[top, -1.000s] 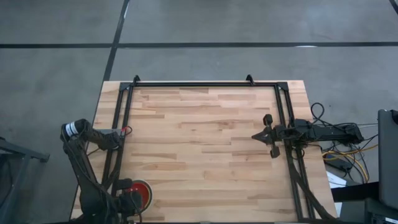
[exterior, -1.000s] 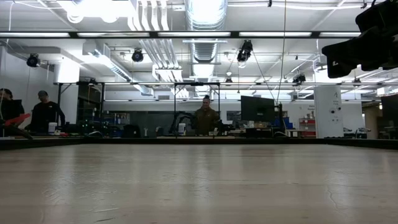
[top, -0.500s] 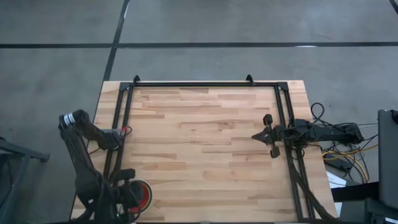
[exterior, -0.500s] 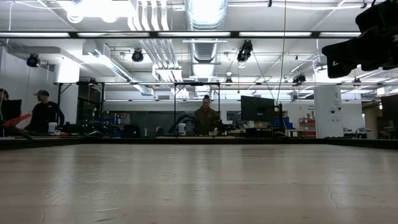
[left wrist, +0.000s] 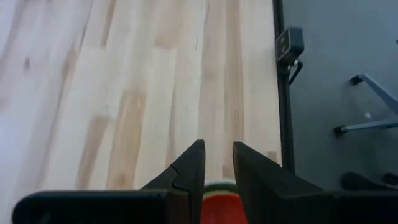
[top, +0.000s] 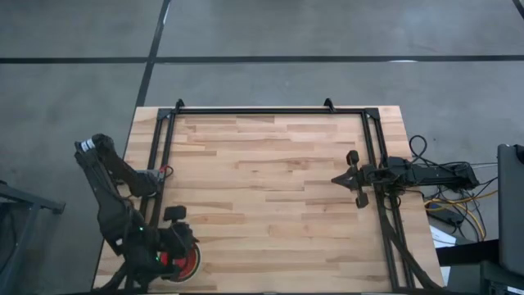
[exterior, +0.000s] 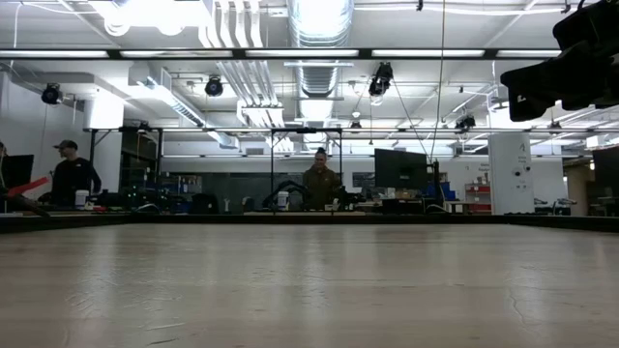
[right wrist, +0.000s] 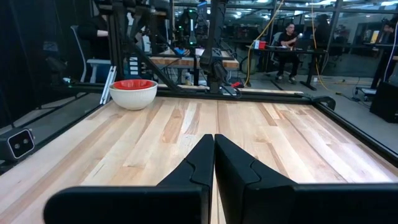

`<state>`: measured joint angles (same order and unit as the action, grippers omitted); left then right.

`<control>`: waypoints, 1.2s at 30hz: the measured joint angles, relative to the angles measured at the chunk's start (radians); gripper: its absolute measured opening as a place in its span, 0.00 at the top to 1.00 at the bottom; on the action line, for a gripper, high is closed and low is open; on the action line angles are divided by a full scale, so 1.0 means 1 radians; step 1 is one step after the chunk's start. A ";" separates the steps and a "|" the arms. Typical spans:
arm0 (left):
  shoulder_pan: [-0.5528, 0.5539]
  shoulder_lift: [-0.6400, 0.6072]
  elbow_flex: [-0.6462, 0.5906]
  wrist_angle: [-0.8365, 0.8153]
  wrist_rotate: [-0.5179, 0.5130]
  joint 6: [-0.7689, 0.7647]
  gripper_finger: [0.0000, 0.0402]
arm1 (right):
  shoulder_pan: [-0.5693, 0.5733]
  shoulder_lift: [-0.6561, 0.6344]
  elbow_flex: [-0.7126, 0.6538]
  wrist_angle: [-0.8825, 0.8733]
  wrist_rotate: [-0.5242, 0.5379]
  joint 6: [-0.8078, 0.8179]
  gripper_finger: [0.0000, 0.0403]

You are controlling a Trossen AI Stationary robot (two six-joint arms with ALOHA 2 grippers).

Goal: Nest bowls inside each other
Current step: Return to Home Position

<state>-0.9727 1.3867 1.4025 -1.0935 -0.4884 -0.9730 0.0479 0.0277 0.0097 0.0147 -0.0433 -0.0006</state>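
Under slightly spread left tool, nested bowls; right tool pressed together, mid-right.

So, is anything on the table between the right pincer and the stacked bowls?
Nothing visible: only bare table lies between the right pincer and the bowls, red nested in cream. The left pincer hovers over them.

The left arm folds at lower left, its left gripper slightly parted; the right gripper waits mid-right, fingers pressed together.
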 joint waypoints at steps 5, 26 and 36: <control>0.045 -0.035 0.000 0.036 -0.014 0.138 0.79 | 0.000 0.000 0.000 0.000 0.000 0.000 0.98; 0.243 -0.052 0.000 0.214 -0.003 0.582 0.98 | 0.000 0.000 0.000 0.000 0.000 0.000 0.98; 0.418 -0.052 0.000 0.360 0.038 0.710 0.98 | 0.000 0.000 0.000 0.000 0.000 0.000 0.98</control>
<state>-0.5548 1.3350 1.4021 -0.7332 -0.4504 -0.2631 0.0479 0.0280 0.0097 0.0151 -0.0429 -0.0002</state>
